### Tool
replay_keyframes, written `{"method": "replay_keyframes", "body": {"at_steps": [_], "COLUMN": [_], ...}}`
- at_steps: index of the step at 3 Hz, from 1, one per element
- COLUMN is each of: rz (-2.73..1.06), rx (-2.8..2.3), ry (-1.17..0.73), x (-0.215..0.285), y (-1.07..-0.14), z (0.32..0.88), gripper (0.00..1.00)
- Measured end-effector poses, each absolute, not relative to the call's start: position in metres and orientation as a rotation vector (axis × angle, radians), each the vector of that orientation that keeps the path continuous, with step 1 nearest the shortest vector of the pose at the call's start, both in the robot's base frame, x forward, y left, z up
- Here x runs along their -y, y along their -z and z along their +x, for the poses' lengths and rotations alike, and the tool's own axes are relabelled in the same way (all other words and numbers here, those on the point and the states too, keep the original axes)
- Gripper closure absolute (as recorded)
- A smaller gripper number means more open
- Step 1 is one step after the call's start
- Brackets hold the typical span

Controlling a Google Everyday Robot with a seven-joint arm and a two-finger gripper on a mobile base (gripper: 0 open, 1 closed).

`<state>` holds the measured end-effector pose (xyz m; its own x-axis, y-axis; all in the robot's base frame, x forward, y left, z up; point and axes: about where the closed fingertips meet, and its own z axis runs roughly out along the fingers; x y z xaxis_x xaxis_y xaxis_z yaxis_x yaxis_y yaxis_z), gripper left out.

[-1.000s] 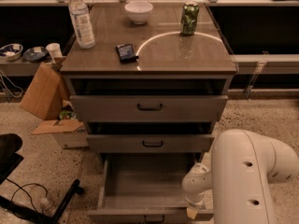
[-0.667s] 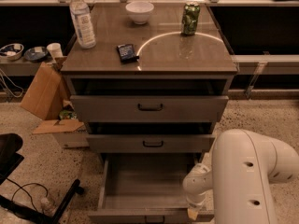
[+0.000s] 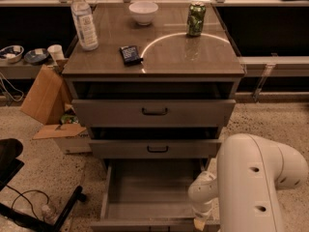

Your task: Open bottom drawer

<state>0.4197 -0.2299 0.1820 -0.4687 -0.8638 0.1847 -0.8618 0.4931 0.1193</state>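
Slight change vs 1 s ago: hand and bottom drawer a little further out. Bottom drawer [image 3: 145, 192] pulled well out, just left of hand [image 3: 200, 222], plain grey interior showing. Hand low at drawer's right front corner, below white arm [image 3: 251, 187]; open or closed, cannot tell. Middle drawer [image 3: 157, 149] and top drawer [image 3: 153, 111] above hand, both ajar, insides dark. On table [image 3: 203, 62] well beyond hand: water bottle [image 3: 83, 19], white bowl [image 3: 143, 12], green can [image 3: 196, 19], dark packet [image 3: 130, 54]. Bowl contents not visible. Labels unreadable. Cardboard box [image 3: 46, 95] far left of hand.
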Motion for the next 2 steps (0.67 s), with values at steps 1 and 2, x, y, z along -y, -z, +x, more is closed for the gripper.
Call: {"method": "replay_keyframes", "body": {"at_steps": [1,2], "rz": [1.461,1.46], "rx": [2.5,2.5], "ry": [0.021,0.021], "x": [0.2319,0.2287], "y": [-0.1802,-0.1802], "z": [0.4111,0.4114], "gripper": [1.0,1.0]}}
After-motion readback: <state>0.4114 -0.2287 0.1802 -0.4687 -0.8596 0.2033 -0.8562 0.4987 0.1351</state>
